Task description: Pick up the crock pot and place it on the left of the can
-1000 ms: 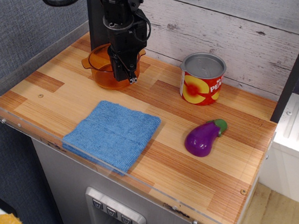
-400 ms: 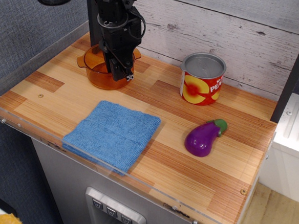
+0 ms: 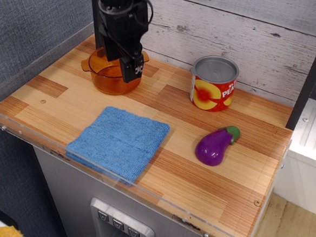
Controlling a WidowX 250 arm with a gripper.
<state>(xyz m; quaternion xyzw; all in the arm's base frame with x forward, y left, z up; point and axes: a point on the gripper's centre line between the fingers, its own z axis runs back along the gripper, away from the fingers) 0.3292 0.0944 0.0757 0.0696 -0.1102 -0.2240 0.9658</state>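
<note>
The crock pot is sitting near the table's back-left corner, the gripper hanging over its right rim — fingers' spread impossible to tell. The can is standing well apart toward the back-right (clear space lying between them).

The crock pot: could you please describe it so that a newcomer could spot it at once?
Look to the far left corner of the wooden table, by the plank wall, under the black gripper. The crock pot sits there: a round, see-through amber bowl with small side handles, unlike the red-labelled can to its right.
</note>
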